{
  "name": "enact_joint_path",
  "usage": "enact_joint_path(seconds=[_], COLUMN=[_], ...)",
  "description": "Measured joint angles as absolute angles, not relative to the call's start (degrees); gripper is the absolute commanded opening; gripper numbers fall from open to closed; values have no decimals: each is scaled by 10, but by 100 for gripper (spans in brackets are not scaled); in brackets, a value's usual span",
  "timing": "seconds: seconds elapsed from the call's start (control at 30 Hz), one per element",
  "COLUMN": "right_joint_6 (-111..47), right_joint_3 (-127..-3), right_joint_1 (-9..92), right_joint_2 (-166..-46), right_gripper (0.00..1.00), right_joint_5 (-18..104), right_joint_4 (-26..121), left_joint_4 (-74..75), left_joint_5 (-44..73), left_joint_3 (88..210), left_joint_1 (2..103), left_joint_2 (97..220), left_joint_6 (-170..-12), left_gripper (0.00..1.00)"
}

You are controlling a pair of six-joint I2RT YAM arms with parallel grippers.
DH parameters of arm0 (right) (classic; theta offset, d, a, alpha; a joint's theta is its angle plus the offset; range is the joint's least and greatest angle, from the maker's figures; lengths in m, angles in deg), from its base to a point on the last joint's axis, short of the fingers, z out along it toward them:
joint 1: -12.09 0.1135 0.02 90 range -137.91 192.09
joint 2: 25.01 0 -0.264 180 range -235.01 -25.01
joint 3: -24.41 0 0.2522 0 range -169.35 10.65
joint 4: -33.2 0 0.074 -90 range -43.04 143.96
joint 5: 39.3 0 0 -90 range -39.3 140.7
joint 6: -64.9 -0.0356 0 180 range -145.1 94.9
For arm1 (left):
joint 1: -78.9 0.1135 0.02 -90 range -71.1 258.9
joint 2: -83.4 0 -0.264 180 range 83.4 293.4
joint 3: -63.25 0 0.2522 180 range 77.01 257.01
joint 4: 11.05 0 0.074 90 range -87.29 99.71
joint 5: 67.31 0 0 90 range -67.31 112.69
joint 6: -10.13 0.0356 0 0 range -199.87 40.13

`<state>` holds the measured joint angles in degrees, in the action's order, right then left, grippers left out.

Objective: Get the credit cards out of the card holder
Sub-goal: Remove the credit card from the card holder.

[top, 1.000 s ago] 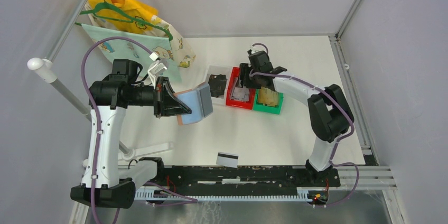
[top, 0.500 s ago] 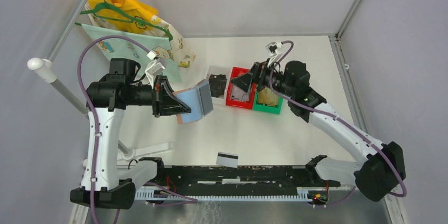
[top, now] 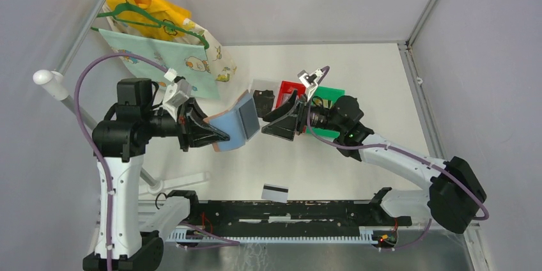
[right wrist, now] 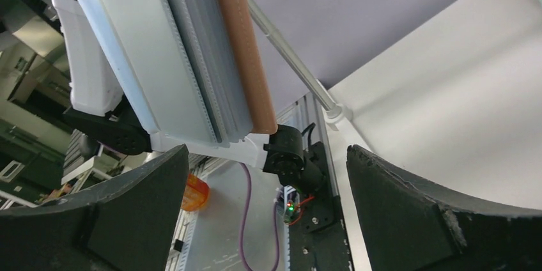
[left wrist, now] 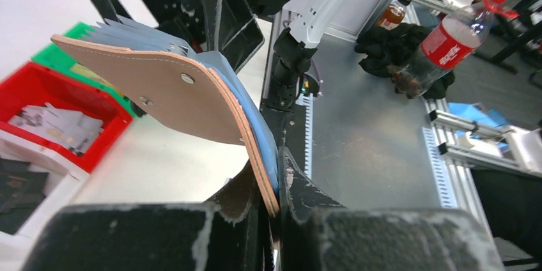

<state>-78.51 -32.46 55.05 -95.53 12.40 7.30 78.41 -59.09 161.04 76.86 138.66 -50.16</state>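
left jaws pinched tight on one edge of the card holder [top: 238,127], held up off the bench [top: 358,73] mid-way, pockets fanned | right jaws spread wide, just beside its pocket side | white card [top: 274,192] lay flat by the near edge

Your cell: matte white tabletop [top: 319,169], boxed by plain grey wall panels [top: 287,2] on the far, left and right sides. A silver aluminium corner post [top: 433,4] rises at far right. On the left stands a slanted grey rod capped with a white round knob [top: 46,78]. Far left, yellow and pale printed cloth bags [top: 147,47] hang on a green plastic hanger. A long black rail [top: 287,210] lines the near edge. Light is even, shadows soft. Beyond the table, your left wrist view shows a grey metal bench [left wrist: 358,137] and a clear cola bottle with a red cap [left wrist: 441,38].
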Motion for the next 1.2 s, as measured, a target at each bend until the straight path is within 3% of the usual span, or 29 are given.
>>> enact_joint_path(seconds=[0.23,0.47,0.73,0.83,0.97,1.2], right_joint_6=[-832,-901,-959,-947,-868,-687], right_joint_3=[-342,-402,-396,-356,-315,-313], right_joint_1=[578,578,573,575,578,580], right_joint_2=[-1012,-1104,-1127,-1077,-973,-885], right_gripper=[98,98,84,84,98,98], right_joint_5=[119,119,119,117,124,189], right_joint_4=[-36,-186,-277,-275,-196,0], left_joint_4=[716,794,855,856,861,871], left_joint_5=[-568,-456,-376,-367,-368,-378], left_joint_3=[1612,1667,1692,1692,1695,1704], left_joint_1=[760,758,757,757,757,757], left_joint_2=[1347,1386,1394,1392,1400,1394], left_joint_6=[-542,-501,-462,-462,-453,-400], left_gripper=[2,2,2,2,2,2])
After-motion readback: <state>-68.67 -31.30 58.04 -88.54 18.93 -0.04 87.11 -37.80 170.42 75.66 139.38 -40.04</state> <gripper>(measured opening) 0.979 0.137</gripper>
